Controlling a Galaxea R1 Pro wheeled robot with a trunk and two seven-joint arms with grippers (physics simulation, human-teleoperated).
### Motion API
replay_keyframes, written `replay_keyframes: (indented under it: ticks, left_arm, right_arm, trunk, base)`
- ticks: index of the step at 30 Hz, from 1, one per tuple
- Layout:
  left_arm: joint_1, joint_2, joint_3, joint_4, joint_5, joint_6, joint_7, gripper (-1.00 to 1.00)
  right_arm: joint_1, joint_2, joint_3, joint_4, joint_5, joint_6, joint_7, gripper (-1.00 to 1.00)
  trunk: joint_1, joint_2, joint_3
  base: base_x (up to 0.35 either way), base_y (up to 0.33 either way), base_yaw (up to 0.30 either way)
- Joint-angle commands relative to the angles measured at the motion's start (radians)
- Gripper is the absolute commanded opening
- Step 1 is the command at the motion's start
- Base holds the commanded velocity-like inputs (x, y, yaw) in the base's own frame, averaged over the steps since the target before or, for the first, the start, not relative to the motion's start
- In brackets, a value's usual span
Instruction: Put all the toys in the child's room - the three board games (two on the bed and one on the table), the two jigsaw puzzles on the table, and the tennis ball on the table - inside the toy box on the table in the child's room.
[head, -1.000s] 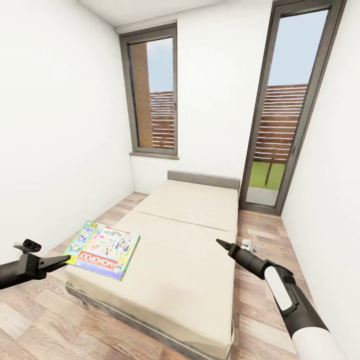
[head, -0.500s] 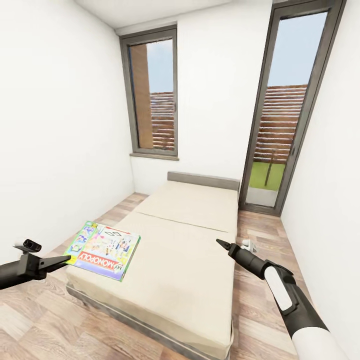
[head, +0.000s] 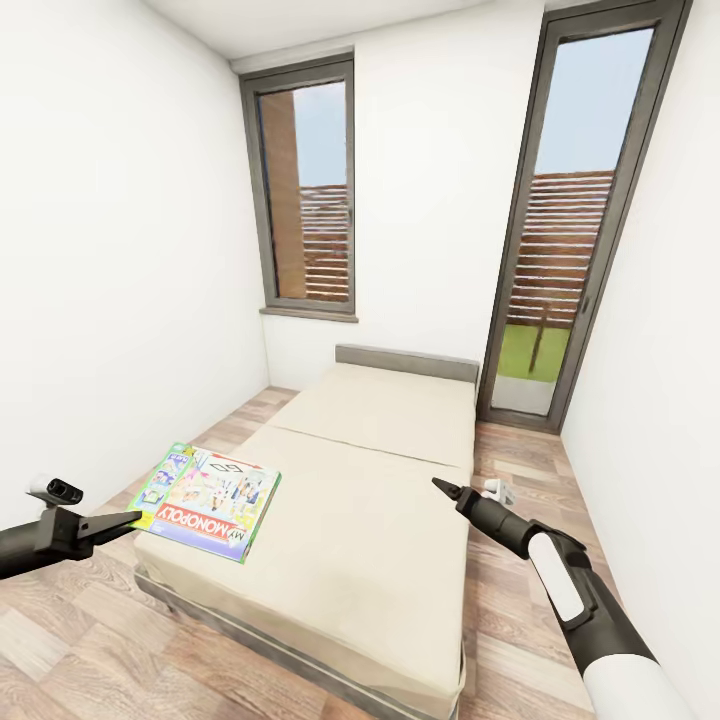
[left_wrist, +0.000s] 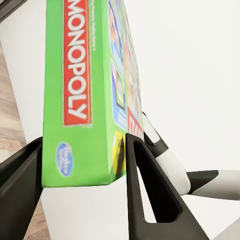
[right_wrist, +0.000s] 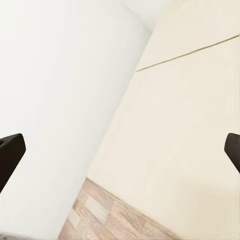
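Observation:
A green-edged Monopoly board game (head: 205, 498) sits between the fingers of my left gripper (head: 135, 518), which is shut on its near edge. It hangs flat over the near left corner of the bed (head: 360, 500), a cream mattress with a seam and a grey headboard. The left wrist view shows the box's green side (left_wrist: 85, 90) clamped between both dark fingers of the left gripper (left_wrist: 82, 145). My right gripper (head: 440, 486) hovers over the bed's right side. In the right wrist view it (right_wrist: 122, 147) is open and holds nothing, with the mattress (right_wrist: 185, 125) beyond it.
White walls close in on the left and right. A window (head: 305, 190) and a tall glass door (head: 565, 230) are at the far end. A small white part of my right gripper shows against the wooden floor to the right of the bed.
The whole view has shifted slightly, so the camera moved a little. Both arms and the held board game keep their pose.

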Motion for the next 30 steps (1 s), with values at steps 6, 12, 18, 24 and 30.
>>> replay_keyframes:
  ticks: [6, 12, 18, 24, 30]
  left_arm:
    - [-0.001, 0.0, -0.001, 0.0, 0.001, 0.01, -0.003, -1.0]
    - [-0.001, 0.0, -0.001, 0.0, 0.001, 0.01, -0.003, -1.0]
    - [-0.001, 0.0, -0.001, 0.0, 0.001, 0.01, -0.003, -1.0]
    - [-0.001, 0.0, -0.001, 0.0, 0.0, 0.01, -0.003, -1.0]
    - [-0.001, 0.0, -0.001, 0.0, 0.0, 0.01, -0.003, -1.0]
  right_arm:
    - [-0.001, 0.0, -0.003, 0.0, -0.005, 0.008, 0.0, 1.0]
    - [-0.001, 0.0, -0.003, 0.002, -0.005, 0.008, 0.0, 1.0]
    - [-0.001, 0.0, -0.002, 0.004, -0.004, 0.008, 0.0, 1.0]
    - [-0.001, 0.001, -0.001, 0.006, -0.005, -0.001, 0.0, 1.0]
    - [-0.001, 0.001, -0.001, 0.006, -0.007, -0.042, 0.0, 1.0]
  trunk:
    - [-0.023, 0.041, 0.017]
    - [-0.046, 0.083, 0.036]
    - [-0.069, 0.125, 0.055]
    - [-0.092, 0.167, 0.074]
    - [-0.115, 0.209, 0.092]
  base:
    - [0.0, 0.0, 0.0]
    - [0.0, 0.0, 0.0]
    - [0.0, 0.0, 0.044]
    - [0.0, 0.0, 0.096]
    - [0.0, 0.0, 0.124]
